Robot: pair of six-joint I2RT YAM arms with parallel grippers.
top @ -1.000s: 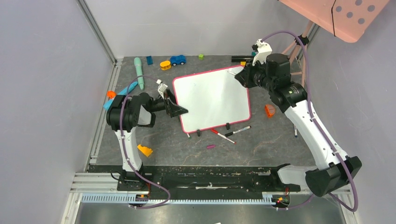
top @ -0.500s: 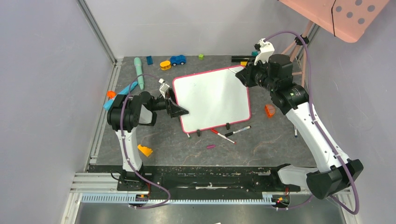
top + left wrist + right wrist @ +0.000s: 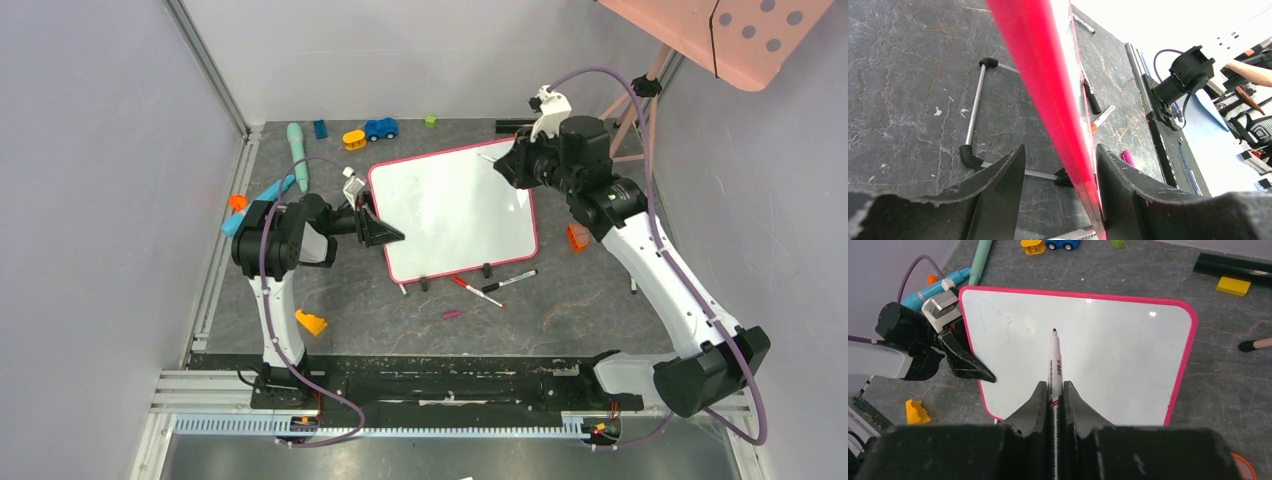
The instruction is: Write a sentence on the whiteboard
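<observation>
Right jaws clamp our marker [image 3: 1055, 365], tip pointing up-frame over the blank whiteboard [image 3: 1108, 350]; our left jaws stand open astride its edge.

- Marker [image 3: 1055, 357], clamped in the right end effector [image 3: 1053, 390] and pointing forward from it: small red lettering along the white barrel, perhaps "M&G", too small to be sure.
- Whiteboard [image 3: 1113, 355], beyond the marker tip: faint blue strokes [image 3: 998, 320] ahead and left, illegible.

Light even, bright overhead. Glare specks on whiteboard [image 3: 1118, 355]; its edge blurs inside my left claw [image 3: 1058, 160]; backdrop overexposed.
</observation>
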